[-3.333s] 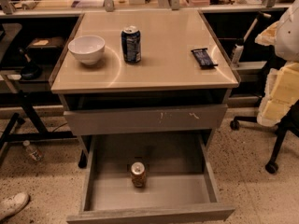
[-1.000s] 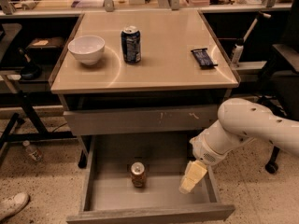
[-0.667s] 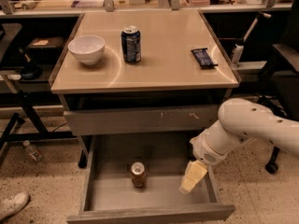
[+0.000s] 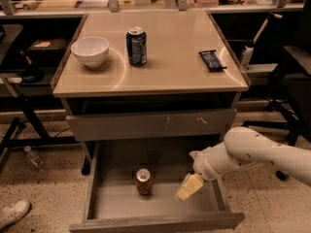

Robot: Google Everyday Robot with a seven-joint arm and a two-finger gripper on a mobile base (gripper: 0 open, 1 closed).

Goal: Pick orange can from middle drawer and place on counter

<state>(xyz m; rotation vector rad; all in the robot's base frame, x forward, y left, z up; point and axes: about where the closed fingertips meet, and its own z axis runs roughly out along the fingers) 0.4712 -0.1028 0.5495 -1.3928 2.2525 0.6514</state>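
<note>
gripper: hung low inside the middle drawer; fully open
orange can: upright on the drawer floor, near the gripper, not touched yet
risk: can probably gets knocked over if it's clipped on a sideways approach

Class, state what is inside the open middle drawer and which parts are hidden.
The middle drawer holds one orange can, upright on its floor. The gripper hangs over the drawer's right side, apart from the can. Gripper and arm hide the floor and wall behind them.
</note>
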